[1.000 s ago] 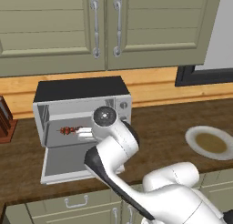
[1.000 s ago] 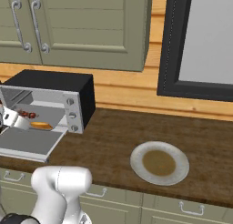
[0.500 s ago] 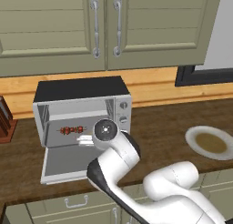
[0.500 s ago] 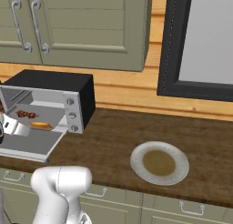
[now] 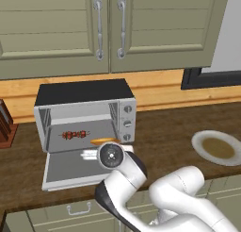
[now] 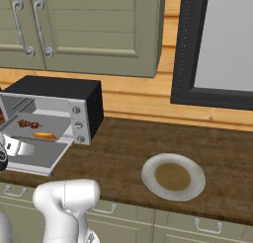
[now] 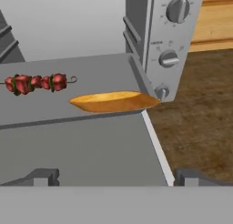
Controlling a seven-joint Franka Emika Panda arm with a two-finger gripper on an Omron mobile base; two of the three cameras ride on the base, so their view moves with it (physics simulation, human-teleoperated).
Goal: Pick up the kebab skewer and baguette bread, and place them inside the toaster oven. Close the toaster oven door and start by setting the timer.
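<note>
On the counter (image 5: 179, 132): we see the toaster oven (image 5: 84, 114), its door (image 5: 75, 166) dropped flat toward us.
Skewer (image 7: 36, 83): it lies inside the oven on the grey tray, toward the back left in our hand view.
Bread (image 7: 113, 101): it rests at the cavity's front edge, beside the knob panel, apart from the skewer.
Claw (image 7: 113, 176): our claw hangs above the open door, spread wide with nothing between the tips.
Plate (image 6: 173, 177): it sits on the counter well apart from the oven.
</note>
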